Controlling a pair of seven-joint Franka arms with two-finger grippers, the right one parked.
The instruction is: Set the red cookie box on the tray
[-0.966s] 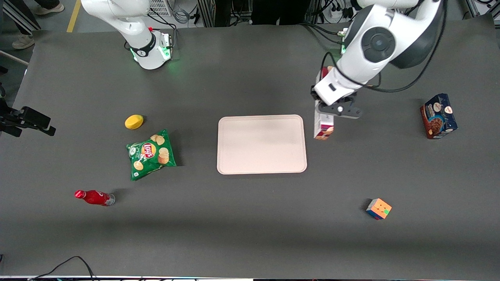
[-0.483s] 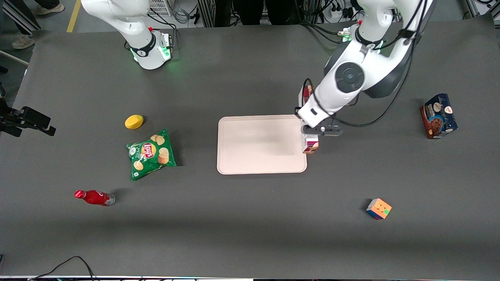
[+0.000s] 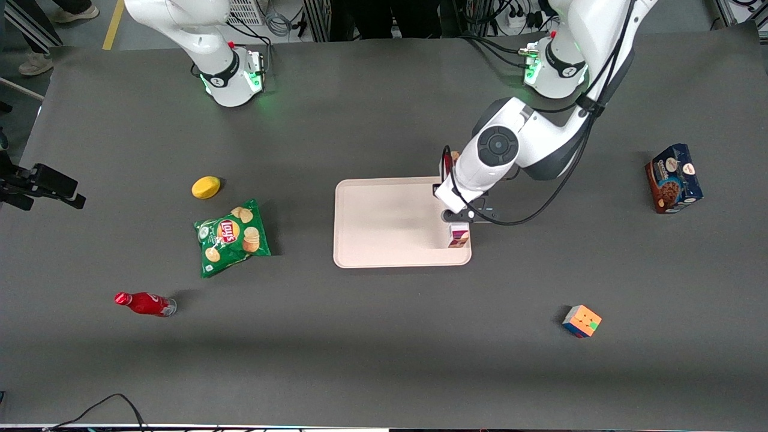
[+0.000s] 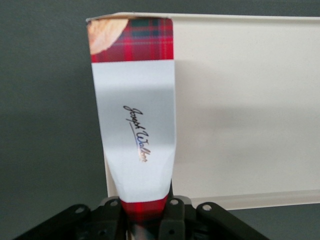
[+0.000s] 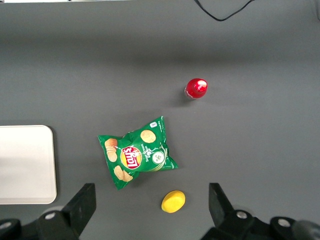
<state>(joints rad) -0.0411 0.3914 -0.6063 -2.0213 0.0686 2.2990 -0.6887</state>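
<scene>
Bench carries the tray at centre. Red cookie box hangs over the tray's edge at about four o'clock, clamped between the gripper's fingers. Carrying looks nearly done; lowering and letting go are left.

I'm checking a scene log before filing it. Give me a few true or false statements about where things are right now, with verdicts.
1. The gripper holds the red cookie box. True.
2. The box is over the middle of the tray. False: it is at the tray's edge toward the working arm's end.
3. The blue box lies on the tray. False: it sits on the table toward the working arm's end.
4. The lemon is farther from the front camera than the chip bag. True.
5. The cube touches the tray. False: it is well apart.
</scene>
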